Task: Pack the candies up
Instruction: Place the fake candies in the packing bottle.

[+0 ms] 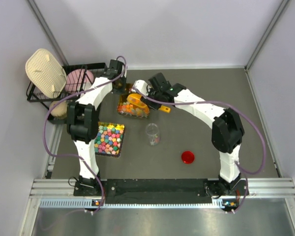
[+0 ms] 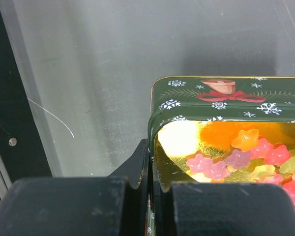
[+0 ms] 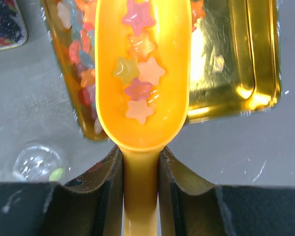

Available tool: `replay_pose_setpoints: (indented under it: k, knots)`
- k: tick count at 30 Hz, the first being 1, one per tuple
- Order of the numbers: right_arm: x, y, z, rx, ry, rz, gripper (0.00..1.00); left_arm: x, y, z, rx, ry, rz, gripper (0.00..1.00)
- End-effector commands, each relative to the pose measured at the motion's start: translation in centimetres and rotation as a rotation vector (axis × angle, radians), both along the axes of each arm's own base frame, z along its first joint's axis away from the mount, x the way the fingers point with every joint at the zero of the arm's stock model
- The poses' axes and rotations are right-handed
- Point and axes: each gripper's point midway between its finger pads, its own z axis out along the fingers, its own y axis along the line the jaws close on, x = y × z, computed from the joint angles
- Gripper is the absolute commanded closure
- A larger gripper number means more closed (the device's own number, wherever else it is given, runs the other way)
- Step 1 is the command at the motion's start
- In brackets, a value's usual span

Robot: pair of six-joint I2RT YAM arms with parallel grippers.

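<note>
A green Christmas tin [image 2: 221,105] with a gold inside [image 3: 236,54] holds tiny star-shaped candies [image 2: 246,157] in pink, orange, yellow and pale green. In the top view the tin [image 1: 124,111] lies at the middle back. My left gripper [image 2: 151,164] is shut on the tin's left wall, one finger inside and one outside. My right gripper [image 3: 141,160] is shut on the handle of an orange scoop [image 3: 142,113]. The scoop holds several star candies [image 3: 137,81] and hangs over the tin's edge. Both grippers also show in the top view: left [image 1: 120,88], right [image 1: 155,100], scoop [image 1: 137,104].
A clear jar [image 1: 153,133] stands open in front of the tin and shows in the right wrist view [image 3: 37,162]. A red lid [image 1: 188,157] lies to its right. A tray of larger bold candies [image 1: 109,138] sits at the left. A black wire basket [image 1: 64,83] stands back left.
</note>
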Motion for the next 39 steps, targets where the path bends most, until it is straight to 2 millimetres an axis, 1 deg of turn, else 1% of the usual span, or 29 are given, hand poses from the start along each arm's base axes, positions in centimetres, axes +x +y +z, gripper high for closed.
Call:
replay_pose_setpoints:
  k: [1,2,4,5,6,9,10,11,12,13,16,17,19,20,22,23,24,26,27,29,30,34,36,37,39]
  knots:
    - [-0.1,-0.5,5.0,0.096,-0.079,-0.002,1.00,1.4,-0.2,5.5,-0.061,-0.143,0.010,1.00]
    - [-0.2,-1.0,4.7,0.091,-0.071,-0.007,1.00,1.5,-0.2,5.5,-0.061,-0.146,0.011,1.00]
    - [-0.5,-1.4,5.4,0.100,-0.082,-0.007,1.00,1.5,-0.1,5.4,-0.062,-0.143,0.012,1.00]
    - [-0.6,-1.9,5.0,0.091,-0.076,-0.012,1.00,1.5,-0.1,5.4,-0.064,-0.143,0.011,1.00]
    - [-0.7,-2.2,5.4,0.094,-0.082,-0.015,1.00,1.6,-0.1,5.3,-0.063,-0.143,0.012,1.00]
    - [-0.9,-3.1,5.1,0.090,-0.078,-0.022,1.00,1.7,0.0,5.4,-0.064,-0.141,0.015,1.00]
    - [-1.1,-3.3,5.7,0.100,-0.086,-0.021,1.00,1.7,0.0,5.2,-0.063,-0.138,0.015,1.00]
    - [-1.3,-3.6,5.6,0.098,-0.083,-0.025,1.00,1.6,0.0,5.3,-0.061,-0.139,0.015,1.00]
    - [-1.3,-3.9,5.8,0.100,-0.088,-0.027,1.00,1.6,0.2,5.3,-0.059,-0.139,0.016,1.00]
    - [-1.5,-4.3,6.6,0.112,-0.100,-0.030,1.00,1.6,0.2,5.3,-0.057,-0.140,0.018,1.00]
    - [-2.0,-5.2,6.9,0.114,-0.105,-0.036,1.00,1.5,0.4,5.1,-0.059,-0.136,0.020,1.00]
    - [-2.3,-5.6,7.8,0.121,-0.125,-0.041,1.00,1.5,0.3,5.0,-0.062,-0.134,0.019,1.00]
    - [-2.8,-6.2,8.0,0.111,-0.138,-0.039,1.00,1.5,0.2,4.9,-0.067,-0.130,0.017,1.00]
    - [-3.1,-6.6,9.0,0.119,-0.160,-0.041,1.00,1.6,0.2,5.0,-0.069,-0.132,0.015,1.00]
    - [-3.6,-7.4,9.1,0.101,-0.170,-0.042,1.00,1.5,0.1,5.1,-0.072,-0.132,0.015,1.00]
    - [-3.9,-7.9,9.8,0.104,-0.185,-0.046,1.00,1.5,0.1,5.1,-0.073,-0.131,0.014,1.00]
    - [-4.2,-8.2,10.0,0.101,-0.190,-0.043,1.00,1.6,0.1,5.2,-0.072,-0.133,0.015,1.00]
    - [-5.0,-8.7,10.1,0.094,-0.186,-0.040,1.00,1.6,0.2,5.1,-0.069,-0.132,0.015,1.00]
    - [-5.3,-9.2,10.8,0.101,-0.202,-0.040,1.00,1.6,0.2,5.1,-0.069,-0.132,0.015,1.00]
    - [-6.1,-9.7,10.9,0.097,-0.202,-0.040,1.00,1.7,0.3,5.2,-0.059,-0.137,0.010,1.00]
    - [-6.4,-10.1,11.7,0.104,-0.219,-0.040,1.00,1.8,0.5,5.2,-0.051,-0.140,0.011,1.00]
    - [-7.5,-11.2,12.1,0.090,-0.225,-0.038,1.00,2.2,0.6,5.1,-0.039,-0.148,0.004,1.00]
    - [-7.9,-11.6,12.2,0.078,-0.223,-0.033,1.00,2.5,0.4,5.2,-0.052,-0.157,-0.003,1.00]
    - [-8.2,-11.8,12.5,0.084,-0.227,-0.031,1.00,2.5,0.2,5.0,-0.060,-0.154,-0.007,1.00]
    - [-8.7,-12.2,12.4,0.075,-0.221,-0.028,1.00,2.6,0.1,4.7,-0.067,-0.149,-0.010,1.00]
